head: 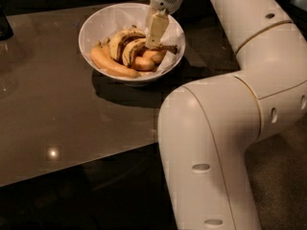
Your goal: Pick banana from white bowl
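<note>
banana (133,51): in the white bowl (96,23) among other bananas (112,63), right at my hand's tip, dark stem pointing right.
hand (153,42): lowered into the bowl from above; open or closed, I cannot tell.
arm (249,80): elbow bent, wrist pointing down.
worktop (57,109): dark, carries the bowl.

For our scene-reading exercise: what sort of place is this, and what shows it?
Likely an indoor room, perhaps a lab or office: a glossy table, carpet-like floor, and a white bowl of bananas. The gripper is in the bowl, at the bananas.
</note>
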Controlling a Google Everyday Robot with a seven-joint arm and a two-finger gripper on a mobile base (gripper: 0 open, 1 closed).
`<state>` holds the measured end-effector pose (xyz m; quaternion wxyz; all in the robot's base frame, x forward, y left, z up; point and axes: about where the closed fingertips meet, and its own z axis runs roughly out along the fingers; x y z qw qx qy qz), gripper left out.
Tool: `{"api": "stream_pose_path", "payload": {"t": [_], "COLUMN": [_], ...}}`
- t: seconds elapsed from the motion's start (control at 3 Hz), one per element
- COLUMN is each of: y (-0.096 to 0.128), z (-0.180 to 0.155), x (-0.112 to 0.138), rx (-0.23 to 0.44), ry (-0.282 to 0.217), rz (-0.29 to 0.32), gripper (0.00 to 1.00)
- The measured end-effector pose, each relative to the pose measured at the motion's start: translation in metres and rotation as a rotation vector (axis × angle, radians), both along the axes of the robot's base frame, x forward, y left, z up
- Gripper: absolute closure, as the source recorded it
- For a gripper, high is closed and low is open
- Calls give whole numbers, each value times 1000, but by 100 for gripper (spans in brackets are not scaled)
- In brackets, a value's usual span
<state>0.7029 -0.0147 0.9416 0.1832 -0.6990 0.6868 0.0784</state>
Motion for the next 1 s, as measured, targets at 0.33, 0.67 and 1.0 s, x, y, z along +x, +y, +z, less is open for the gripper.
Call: {"api": "stream_pose_path", "payload": {"t": [0.33, 0.67, 1.0], "y": [5, 7, 4], "z": [-1, -2, -4], "x": [1, -1, -3], "rx": [1, 4, 4], "ry": [6, 19, 30], "rz": [-1, -3, -9], "gripper": [43, 45, 45]}}
